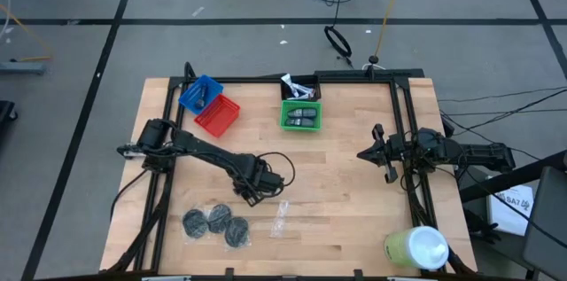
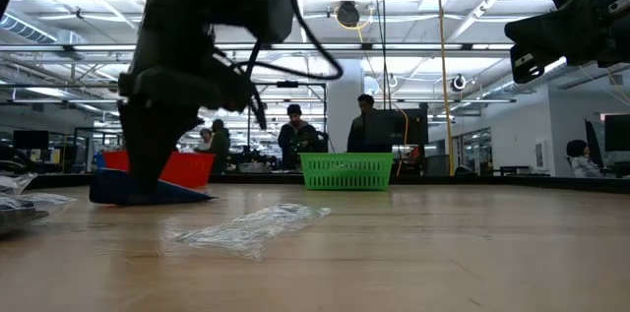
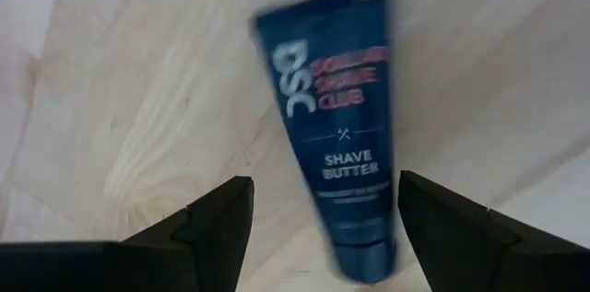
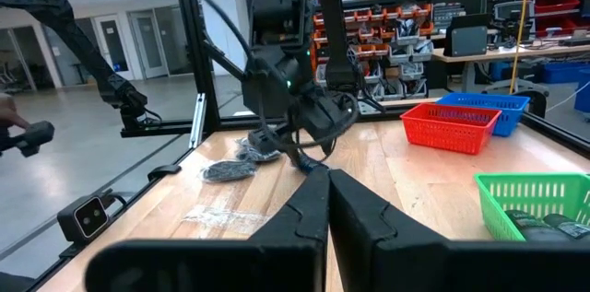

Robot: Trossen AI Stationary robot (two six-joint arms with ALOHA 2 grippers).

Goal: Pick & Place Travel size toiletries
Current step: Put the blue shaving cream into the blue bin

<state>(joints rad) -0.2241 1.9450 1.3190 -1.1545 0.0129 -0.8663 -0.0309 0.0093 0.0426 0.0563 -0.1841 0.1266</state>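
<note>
Dark blue flat plastic tube lies on the pale wooden table, printed in white "DSC", red "DOLLAR SHAVE CLUB", then white "SHAVE BUTTER"; smaller print below is unreadable. Left gripper hangs over it near the table's middle-left, fingers spread wide on either side of the tube, gripping nothing. Three dark grey round discs sit at the near left. Clear crinkled plastic wrapper scrap lies just right of them. Far side: blue mesh basket, red mesh basket and green mesh basket, the green one holding dark oval pieces. Right gripper waits at the right edge, fingers pressed together, empty.
</note>
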